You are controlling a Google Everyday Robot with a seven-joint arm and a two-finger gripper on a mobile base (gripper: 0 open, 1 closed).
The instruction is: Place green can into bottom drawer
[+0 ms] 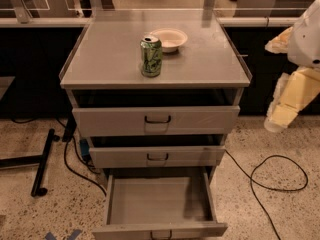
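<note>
The green can (151,57) stands upright near the front middle of the grey cabinet top (105,59), its silver top and pull tab showing. The bottom drawer (159,202) is pulled far out and its tray is bare; its dark handle sits at the lower edge of the view. My gripper (278,119) hangs at the end of the cream arm to the right of the cabinet, higher than the cabinet top, well apart from the can and holding nothing that I can see.
A white bowl (169,38) sits just behind and right of the can. The top drawer (156,120) and middle drawer (157,156) stand slightly open. Black cables (280,176) loop on the floor at the right. A black stand foot (42,161) lies at the left.
</note>
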